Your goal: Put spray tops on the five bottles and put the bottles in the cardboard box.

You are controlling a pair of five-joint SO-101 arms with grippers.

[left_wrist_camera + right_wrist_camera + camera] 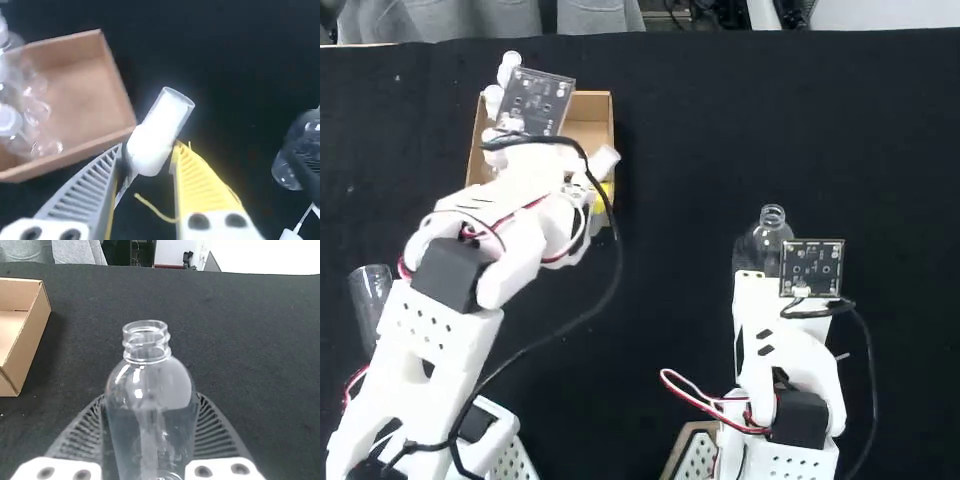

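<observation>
Right gripper [150, 400] clasps an uncapped bottle [145, 365] at four o'clock from the cardboard box [592, 110]; left gripper [147, 150] pinches a spray top [159, 125]; next, I'd say, seat it on the neck.

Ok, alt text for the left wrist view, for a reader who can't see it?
The left end effector grips a white spray top between grey and yellow fingers. Beside it sits a cardboard box holding clear bottles; a separate bottle shows farther off.
</observation>
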